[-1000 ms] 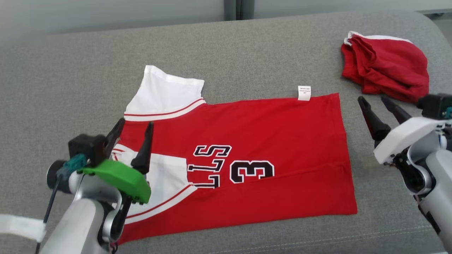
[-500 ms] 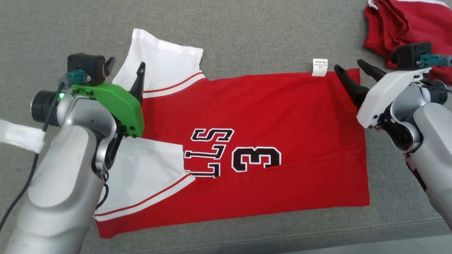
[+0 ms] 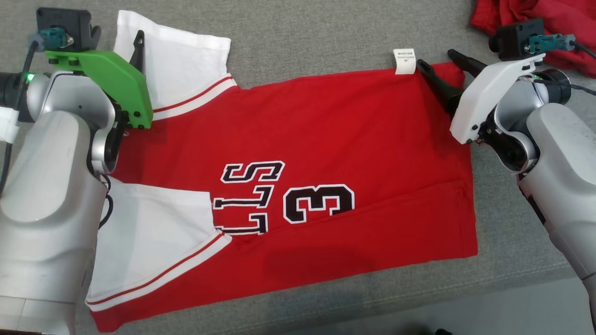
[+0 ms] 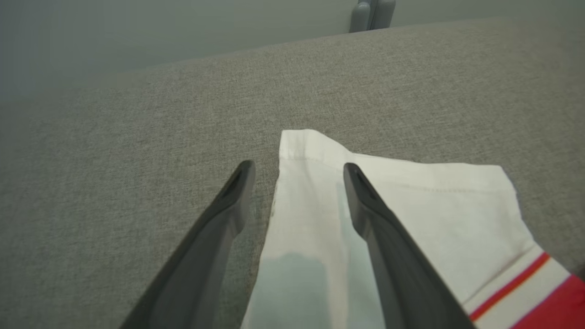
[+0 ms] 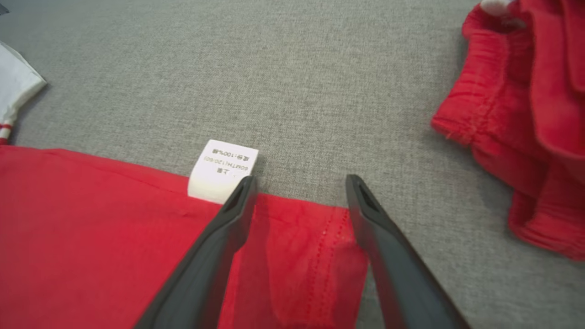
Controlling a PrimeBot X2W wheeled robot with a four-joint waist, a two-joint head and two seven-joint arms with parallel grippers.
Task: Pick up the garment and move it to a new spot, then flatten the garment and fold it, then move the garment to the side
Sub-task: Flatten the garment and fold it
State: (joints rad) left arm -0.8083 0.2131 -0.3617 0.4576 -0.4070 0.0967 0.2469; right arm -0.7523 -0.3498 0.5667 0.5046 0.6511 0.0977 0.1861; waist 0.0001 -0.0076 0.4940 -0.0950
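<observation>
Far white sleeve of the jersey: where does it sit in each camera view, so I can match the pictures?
Head view: far white sleeve, upper left.
Left wrist view: far white sleeve, centre to lower right, its near edge between the fingers of the open left gripper.
Right wrist view: far white sleeve, just a corner at the left edge.
Shared landmark: the red jersey body that the sleeve joins.

Silver arms [image 3: 46,186]; green left bracket [image 3: 111,79], white right bracket [image 3: 484,93]; dark tapered fingers [image 4: 210,246].
</observation>
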